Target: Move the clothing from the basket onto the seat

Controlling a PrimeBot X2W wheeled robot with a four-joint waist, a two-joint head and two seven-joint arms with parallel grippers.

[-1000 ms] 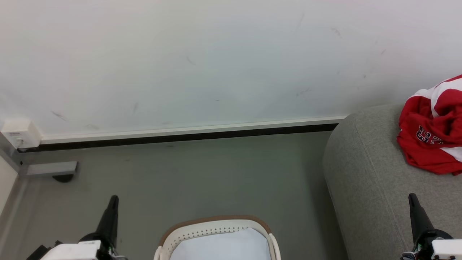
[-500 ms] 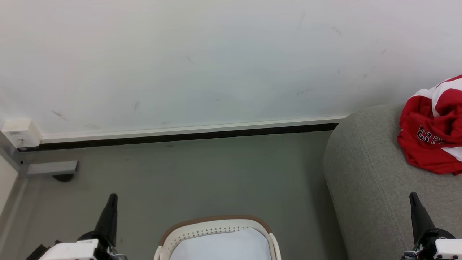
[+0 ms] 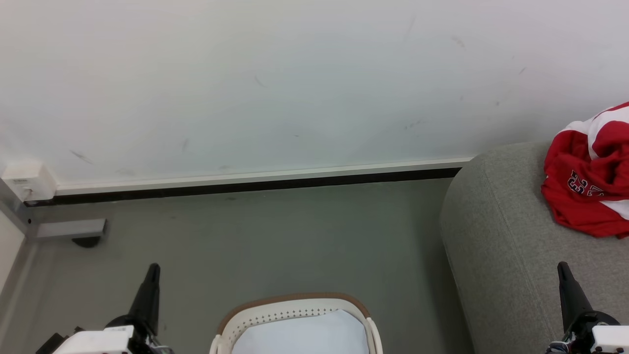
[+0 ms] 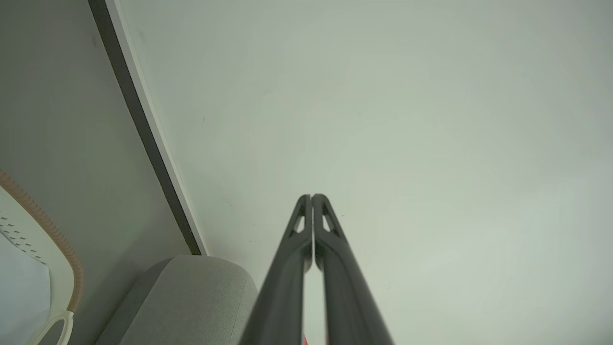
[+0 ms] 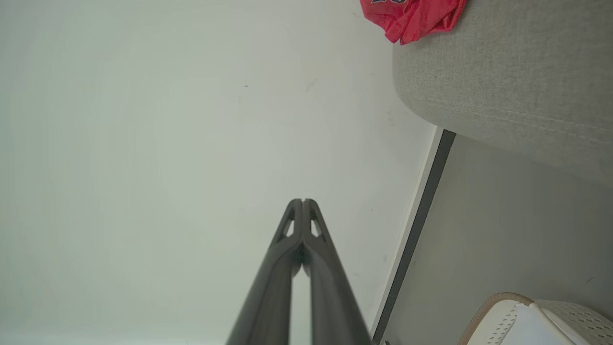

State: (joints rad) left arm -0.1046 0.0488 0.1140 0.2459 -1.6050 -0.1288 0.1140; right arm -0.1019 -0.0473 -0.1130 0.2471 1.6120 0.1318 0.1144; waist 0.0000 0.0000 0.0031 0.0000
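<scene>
The red and white clothing [image 3: 589,182] lies crumpled on the grey seat [image 3: 496,236] at the right; it also hangs over the seat's edge [image 5: 412,14] in the right wrist view. The cream basket [image 3: 295,319] with a brown rim stands on the floor at bottom centre, its pale inside bare as far as shown. My left gripper [image 3: 153,268] points up left of the basket, shut and holding nothing [image 4: 312,196]. My right gripper [image 3: 561,265] stands over the seat's front, shut and empty too [image 5: 302,201].
A white wall [image 3: 295,83] with a dark baseboard [image 3: 245,188] runs behind the grey floor [image 3: 275,236]. A white box [image 3: 27,181] and a grey bracket [image 3: 69,228] sit at the far left corner.
</scene>
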